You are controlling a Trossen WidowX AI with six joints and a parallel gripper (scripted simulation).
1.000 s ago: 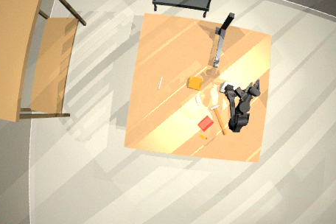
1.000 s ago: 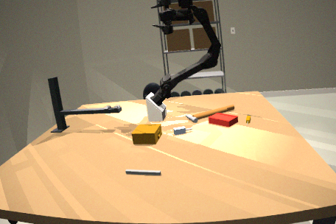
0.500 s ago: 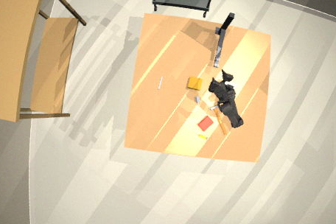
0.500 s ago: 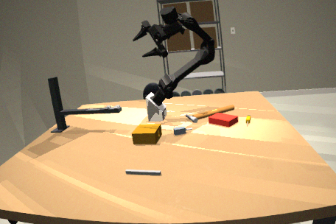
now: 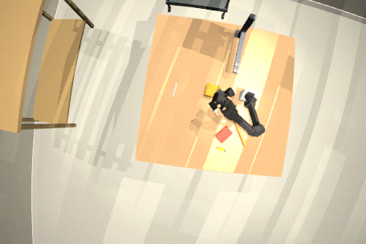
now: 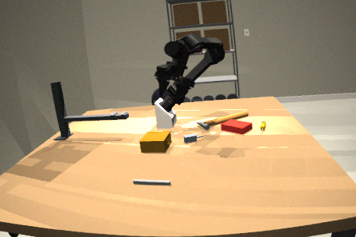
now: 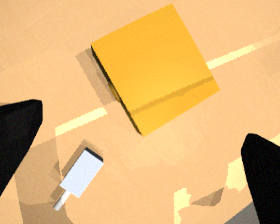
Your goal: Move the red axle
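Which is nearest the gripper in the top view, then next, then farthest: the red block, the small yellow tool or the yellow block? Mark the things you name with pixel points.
1. Yellow block (image 5: 212, 89) (image 6: 155, 141) (image 7: 156, 70), just up and left.
2. Red block (image 5: 224, 134) (image 6: 236, 126), lower down the picture.
3. Small yellow tool (image 5: 221, 148) (image 6: 263, 125), below the red block.
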